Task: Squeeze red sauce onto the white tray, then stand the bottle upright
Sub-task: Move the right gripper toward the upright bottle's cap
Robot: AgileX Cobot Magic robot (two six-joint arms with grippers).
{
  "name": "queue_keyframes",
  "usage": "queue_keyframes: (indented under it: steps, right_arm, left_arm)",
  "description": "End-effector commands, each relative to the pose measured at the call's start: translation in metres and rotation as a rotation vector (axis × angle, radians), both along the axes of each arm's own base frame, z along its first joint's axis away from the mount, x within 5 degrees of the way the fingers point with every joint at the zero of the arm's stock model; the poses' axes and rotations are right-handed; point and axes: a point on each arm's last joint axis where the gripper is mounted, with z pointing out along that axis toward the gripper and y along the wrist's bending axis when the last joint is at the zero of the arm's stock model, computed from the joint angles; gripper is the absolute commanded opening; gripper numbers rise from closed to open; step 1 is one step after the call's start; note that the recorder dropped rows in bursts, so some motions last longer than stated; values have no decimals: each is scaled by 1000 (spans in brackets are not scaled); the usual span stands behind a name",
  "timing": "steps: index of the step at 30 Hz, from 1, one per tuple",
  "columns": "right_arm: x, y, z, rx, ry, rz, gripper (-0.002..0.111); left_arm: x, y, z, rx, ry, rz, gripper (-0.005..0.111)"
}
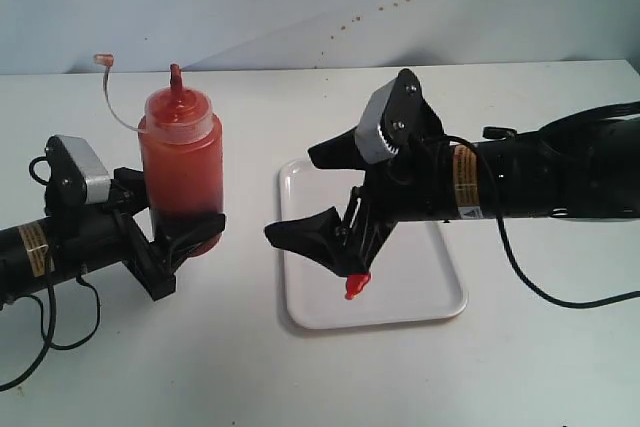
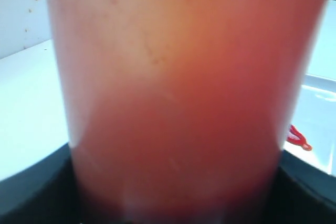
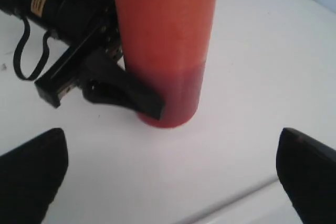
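Note:
The bottle (image 1: 182, 162) is held upright above the table at the left, its red nozzle (image 1: 176, 75) pointing up and its small cap (image 1: 103, 60) dangling on a thin tether. My left gripper (image 1: 190, 237) is shut on the bottle's lower part. The bottle (image 2: 173, 103) fills the left wrist view. The white tray (image 1: 420, 287) lies at centre right with a small blob of red sauce (image 1: 356, 287) near its front edge; this sauce (image 2: 298, 137) also shows in the left wrist view. My right gripper (image 1: 290, 195) hangs open above the tray's left side, facing the bottle (image 3: 163, 45), with nothing between its fingers.
The wall behind the table carries small brown spatter marks (image 1: 380, 9). A black cable (image 1: 560, 292) loops off the right arm over the table beside the tray. Another cable (image 1: 45, 332) loops under the left arm.

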Motion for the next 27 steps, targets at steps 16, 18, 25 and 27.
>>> queue_keyframes:
  steps: [16,18,25,27]
  right_arm:
    - [-5,59,11,168,-167,-146,103]
    - [2,63,3,175,-128,-163,103]
    - [9,88,-7,203,-88,-133,103]
    - [9,98,-5,214,-97,-114,103]
  left_arm:
    - [1,-2,7,-53,-27,-25,0]
    - [2,-2,8,-56,-27,-12,0]
    - [2,-2,8,-53,-32,-11,0]
    - [2,-2,8,-53,-32,-11,0]
